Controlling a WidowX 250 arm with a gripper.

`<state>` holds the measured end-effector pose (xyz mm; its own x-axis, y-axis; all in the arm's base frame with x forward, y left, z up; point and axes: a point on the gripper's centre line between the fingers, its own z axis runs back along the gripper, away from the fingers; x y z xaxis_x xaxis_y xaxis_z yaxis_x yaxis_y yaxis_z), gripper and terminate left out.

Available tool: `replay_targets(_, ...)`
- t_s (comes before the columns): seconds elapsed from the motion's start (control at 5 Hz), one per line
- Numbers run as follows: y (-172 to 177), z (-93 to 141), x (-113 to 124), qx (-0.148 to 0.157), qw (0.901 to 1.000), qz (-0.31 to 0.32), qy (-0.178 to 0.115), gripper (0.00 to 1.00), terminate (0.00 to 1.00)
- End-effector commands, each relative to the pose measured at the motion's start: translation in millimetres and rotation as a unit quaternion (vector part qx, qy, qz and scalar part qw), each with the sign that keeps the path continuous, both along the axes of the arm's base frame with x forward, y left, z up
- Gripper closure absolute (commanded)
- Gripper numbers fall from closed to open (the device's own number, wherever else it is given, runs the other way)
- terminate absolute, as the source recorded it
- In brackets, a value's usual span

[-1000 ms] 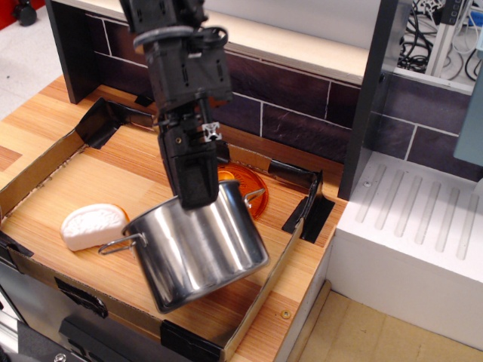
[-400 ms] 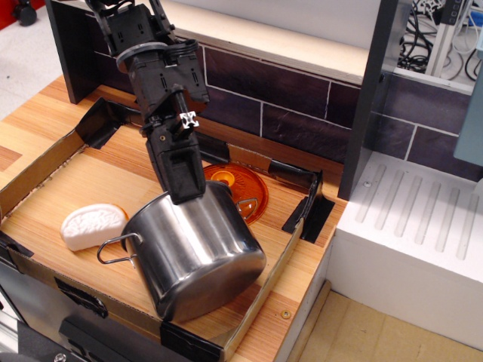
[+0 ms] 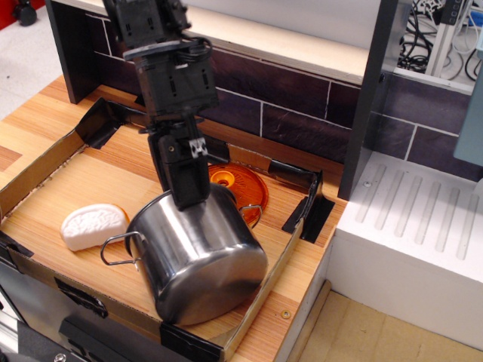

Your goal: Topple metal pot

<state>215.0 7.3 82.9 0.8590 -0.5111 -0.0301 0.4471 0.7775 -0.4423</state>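
Tipping is underway: gripper [image 3: 190, 197], jaw state untellable, meets the tilted metal pot [image 3: 195, 256] at its twelve-o'clock rim; next, push it over.

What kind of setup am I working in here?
Probably a toy kitchen mock-up in a lab: wooden counter with a cardboard border, dark tile backsplash, white ridged drainboard, and cables behind.

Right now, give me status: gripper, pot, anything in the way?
Gripper at the metal pot rim, grip state unclear. Pot tilted, base toward camera. Orange lid behind, white lump beside its handle.
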Motion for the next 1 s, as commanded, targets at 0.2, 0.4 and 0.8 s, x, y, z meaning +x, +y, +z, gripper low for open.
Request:
replay_targets(0.2, 20.5, 74.5, 7.5, 0.043, 0.9872, 0.030, -0.151, 0.00, 0.00)
replay_targets(0.4, 23.1, 123.7, 5.0, 0.026, 0.9865, 0.060, -0.150, 0.00, 0.00)
replay_targets(0.8, 23.1, 123.7, 5.0, 0.026, 0.9865, 0.060, -0.150, 0.00, 1.00)
